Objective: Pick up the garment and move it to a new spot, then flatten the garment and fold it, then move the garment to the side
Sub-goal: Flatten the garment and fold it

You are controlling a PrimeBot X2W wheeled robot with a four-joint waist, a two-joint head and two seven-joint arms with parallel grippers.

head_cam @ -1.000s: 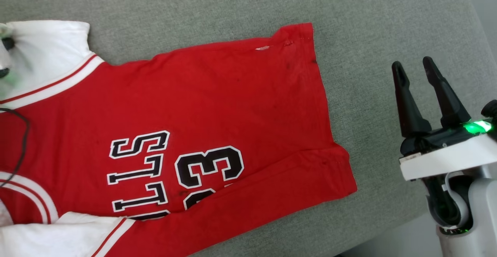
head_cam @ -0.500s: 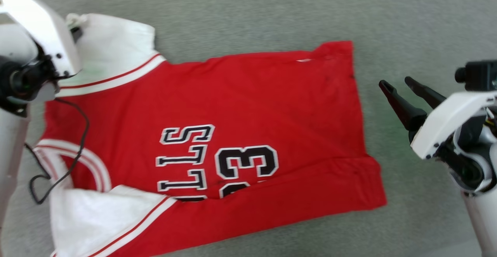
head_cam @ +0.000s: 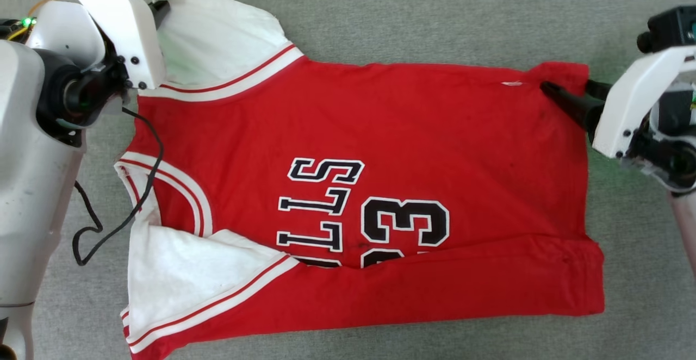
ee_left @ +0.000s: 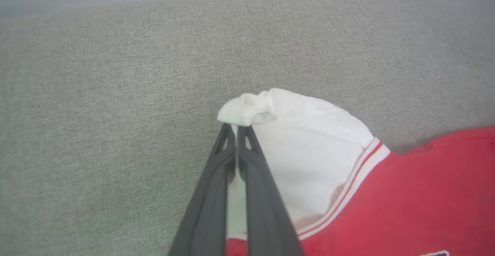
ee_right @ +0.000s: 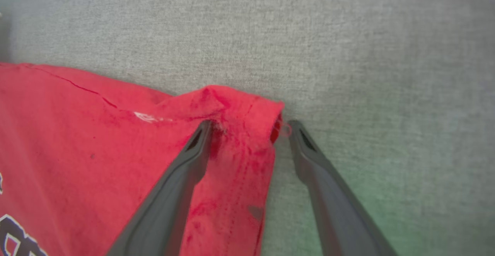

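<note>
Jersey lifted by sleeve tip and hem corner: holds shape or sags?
Likely floppy: the jersey bunches where the shut left tool pinches its white sleeve. It would probably sag between two grips; its near edge lies folded over. The hem corner puckers inside the open right tool, so a shallow pinch may slip.

1. The garment is showing a bright red body, with faint dark smudges dotting the cloth near its hem.
2. Its sleeves are showing white, each banded in white with a thin red stripe.
3. The collar is showing white-and-red stripes.
4. The lettering and number are reading black with white outlines.
5. The surface is showing a mottled grey weave, tinged green beside the right arm.
6. The left gripper and right gripper are showing dark grey fingers, the arm casings white, the cable black.
</note>
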